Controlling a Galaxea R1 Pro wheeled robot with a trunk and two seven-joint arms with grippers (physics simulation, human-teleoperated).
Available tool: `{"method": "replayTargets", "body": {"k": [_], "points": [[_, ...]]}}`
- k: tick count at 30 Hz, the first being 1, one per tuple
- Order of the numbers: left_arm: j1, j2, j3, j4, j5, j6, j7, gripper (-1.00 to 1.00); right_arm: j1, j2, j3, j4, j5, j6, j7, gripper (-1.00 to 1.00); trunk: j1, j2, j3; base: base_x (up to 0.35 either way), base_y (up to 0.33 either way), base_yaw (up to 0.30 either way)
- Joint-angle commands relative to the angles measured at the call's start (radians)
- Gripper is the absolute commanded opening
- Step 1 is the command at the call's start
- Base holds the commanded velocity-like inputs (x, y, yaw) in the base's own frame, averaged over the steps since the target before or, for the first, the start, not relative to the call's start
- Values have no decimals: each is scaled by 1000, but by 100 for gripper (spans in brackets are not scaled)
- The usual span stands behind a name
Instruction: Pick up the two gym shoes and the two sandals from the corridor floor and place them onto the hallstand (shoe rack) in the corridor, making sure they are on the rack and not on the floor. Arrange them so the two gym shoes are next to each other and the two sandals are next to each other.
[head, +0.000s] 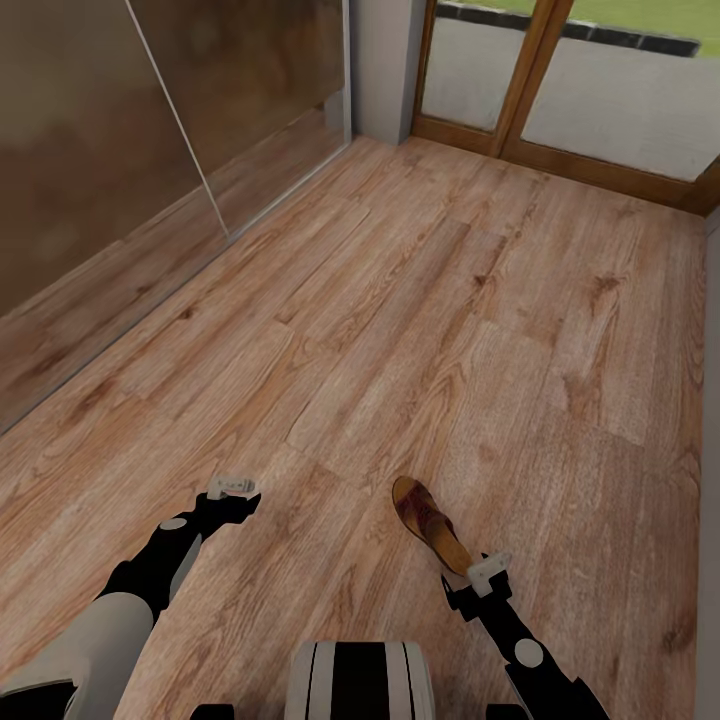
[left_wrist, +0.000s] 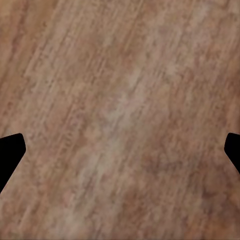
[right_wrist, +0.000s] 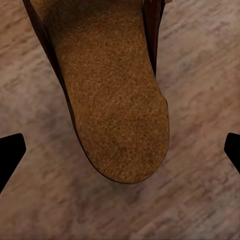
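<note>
Sandal (head: 430, 525) flat on corridor floor (head: 400, 330), heel end just under right gripper (head: 487, 570), whose fingers stand spread wide over tan insole (right_wrist: 107, 95), nothing held; left gripper (head: 232, 487) likewise open above bare planks, near mirrored wardrobe (head: 120, 130).

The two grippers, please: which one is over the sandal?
The right gripper, at the sandal's heel end; its wrist view looks down on the tan insole. The left gripper has bare floor below it.
</note>
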Motion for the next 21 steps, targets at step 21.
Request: {"method": "replayTargets", "body": {"k": [21], "points": [[0, -1, 8, -3, -10, 5, -9, 100, 0, 1, -7, -1, 9, -5, 6, 100, 2, -1, -20, 0, 0, 0]]}}
